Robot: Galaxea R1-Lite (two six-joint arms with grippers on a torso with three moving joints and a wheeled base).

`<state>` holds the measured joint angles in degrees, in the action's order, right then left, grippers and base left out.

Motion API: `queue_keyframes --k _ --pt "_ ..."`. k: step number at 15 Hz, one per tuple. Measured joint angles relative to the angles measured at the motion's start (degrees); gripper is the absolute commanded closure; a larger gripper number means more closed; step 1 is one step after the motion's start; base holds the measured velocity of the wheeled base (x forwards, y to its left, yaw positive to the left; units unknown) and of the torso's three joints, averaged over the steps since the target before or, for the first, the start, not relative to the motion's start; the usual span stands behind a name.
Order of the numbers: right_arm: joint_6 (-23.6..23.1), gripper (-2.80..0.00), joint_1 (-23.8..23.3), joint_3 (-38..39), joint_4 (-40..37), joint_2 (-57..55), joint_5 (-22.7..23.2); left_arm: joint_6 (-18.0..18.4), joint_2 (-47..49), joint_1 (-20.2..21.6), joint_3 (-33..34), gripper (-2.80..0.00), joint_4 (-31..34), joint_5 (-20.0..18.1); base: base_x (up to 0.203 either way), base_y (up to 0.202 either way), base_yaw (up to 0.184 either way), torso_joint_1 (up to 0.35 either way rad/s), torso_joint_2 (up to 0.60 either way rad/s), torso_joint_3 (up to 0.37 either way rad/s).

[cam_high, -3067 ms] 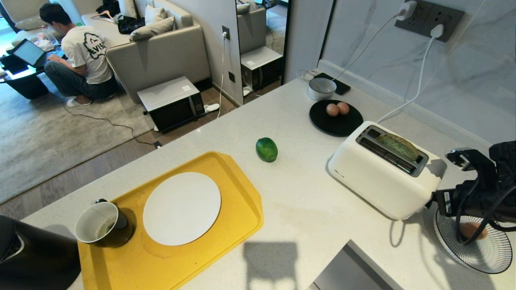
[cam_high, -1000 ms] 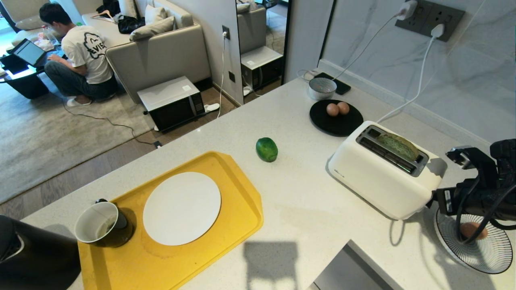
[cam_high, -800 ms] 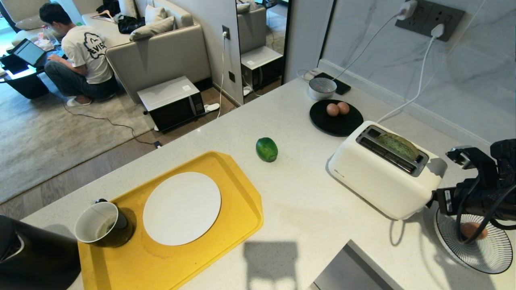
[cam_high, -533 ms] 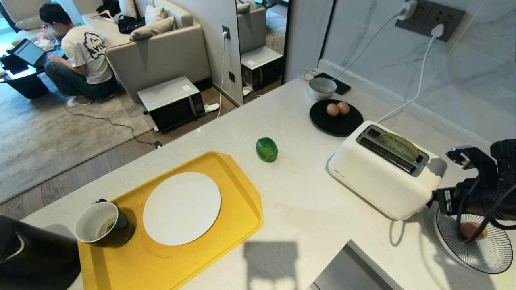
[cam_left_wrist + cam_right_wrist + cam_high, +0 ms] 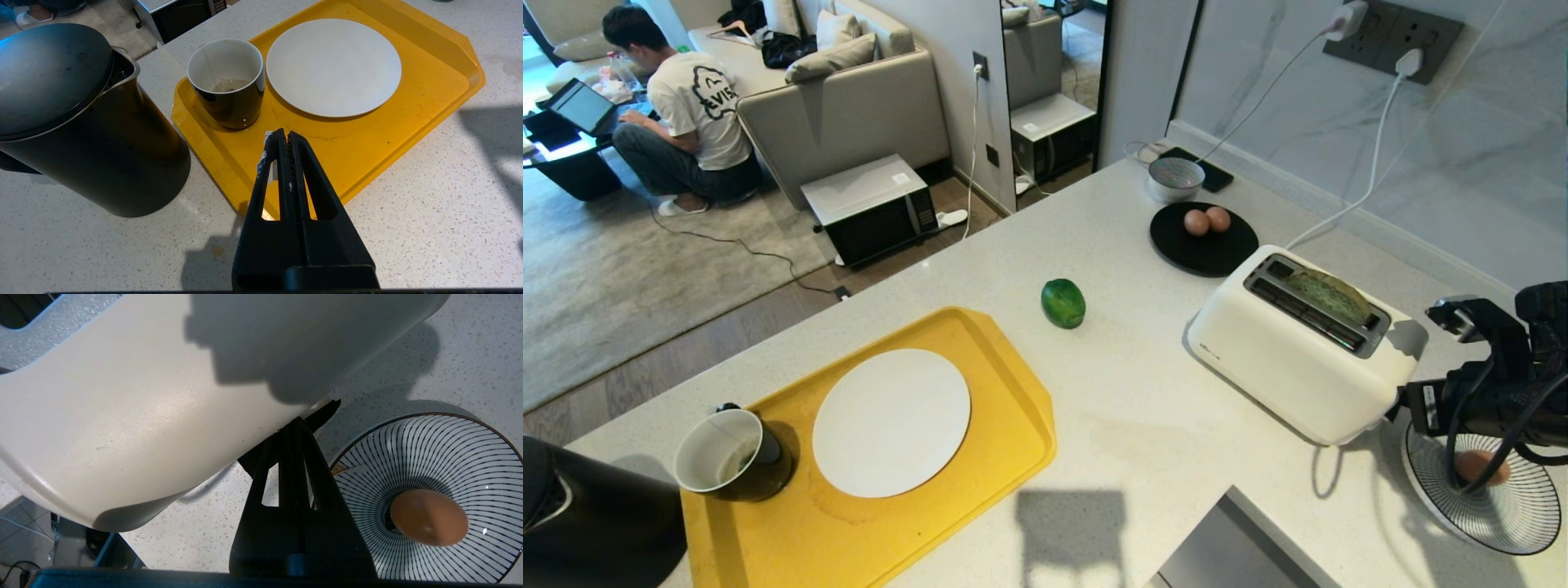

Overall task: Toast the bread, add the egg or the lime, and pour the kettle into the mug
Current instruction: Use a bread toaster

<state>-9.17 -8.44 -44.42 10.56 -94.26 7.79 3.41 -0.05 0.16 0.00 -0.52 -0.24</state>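
Bread: sits low in toaster slot, 3 o'clock on counter; light, soft, crumbly, best pinched by the crust. Right gripper pressed together against toaster's end; left gripper likewise closed, empty, over tray.

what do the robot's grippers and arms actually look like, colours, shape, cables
Both are matte black. The left gripper has two long tapering fingers with triangular cut-outs and whitish specks along the inner edges. The right gripper has the same shape. In the head view the right arm is bulky black, with looping black cables and a small white label.
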Motion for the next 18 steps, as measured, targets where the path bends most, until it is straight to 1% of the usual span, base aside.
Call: queue_keyframes --k 18 --pt "0.1 0.00 0.0 0.0 -0.1 -0.4 0.0 0.0 0.0 0.0 0.0 0.00 0.0 0.0 0.000 0.000 0.000 0.000 0.00 0.000"
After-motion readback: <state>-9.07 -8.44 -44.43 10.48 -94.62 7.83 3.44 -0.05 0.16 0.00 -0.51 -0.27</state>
